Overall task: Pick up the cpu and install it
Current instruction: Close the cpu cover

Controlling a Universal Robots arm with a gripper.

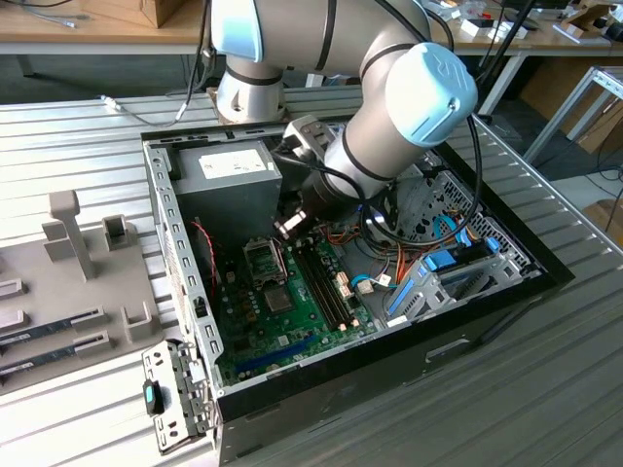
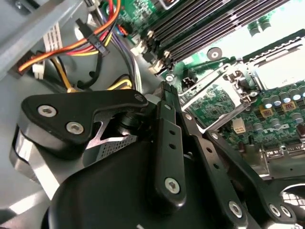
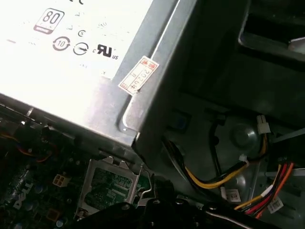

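The gripper [image 2: 164, 87] is held just above the motherboard socket [image 2: 209, 101] inside the computer case [image 1: 389, 358]. It is shut on nothing, so the cpu is not carried; installation is judged unfinished.

power supply [image 1: 227, 170] beside socket [image 1: 263, 259], cables [image 1: 389, 263] opposite

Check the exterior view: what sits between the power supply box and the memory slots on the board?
The open processor socket sits there, just below the grey power supply box and to the exterior view's left of the long black memory slots. The gripper hangs right beside it.
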